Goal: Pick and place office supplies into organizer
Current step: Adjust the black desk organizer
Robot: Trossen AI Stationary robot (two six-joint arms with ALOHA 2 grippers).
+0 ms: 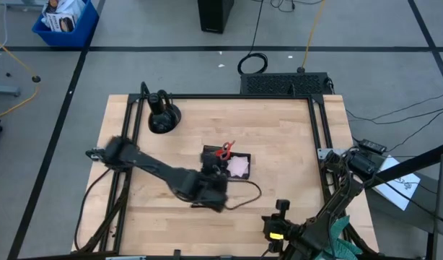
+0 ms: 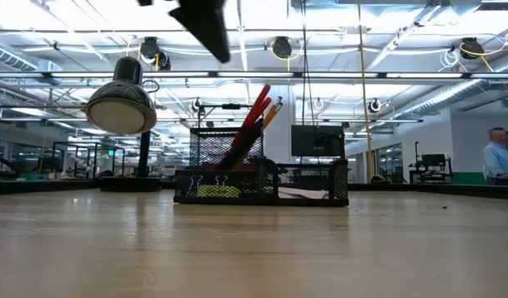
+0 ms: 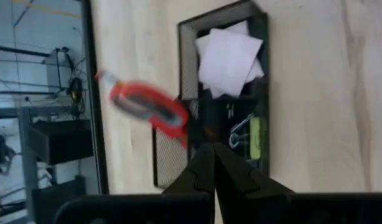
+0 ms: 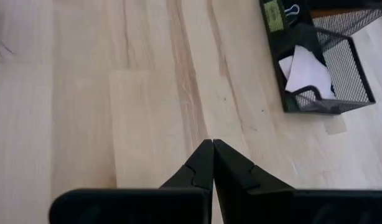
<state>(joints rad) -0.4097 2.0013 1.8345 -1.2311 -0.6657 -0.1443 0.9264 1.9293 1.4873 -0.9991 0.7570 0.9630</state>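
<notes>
Two dark arms share the wooden table [image 1: 279, 144]. The left gripper [image 3: 213, 149] hangs over the near end of the black mesh organizer [image 1: 227, 163], its fingers pressed together and holding nothing. The organizer sits near the middle of the table. Red-handled scissors [image 2: 248, 124] stand upright in its tall cup, leaning, with an orange pencil [image 2: 270, 110] beside them. A pale pink notepad [image 1: 240, 167] lies in the low compartment at one end, and the left wrist view shows it as a loose stack of sheets. In the compartment in front of the cup, binder clips [image 3: 239, 132] lie just beside a yellow-green piece [image 3: 256, 134]. The right gripper [image 4: 213, 144] is closed and empty, above bare wood well apart from the organizer, with that arm at the table's front right corner. A black desk lamp [image 1: 162, 115] stands near the back left corner.
</notes>
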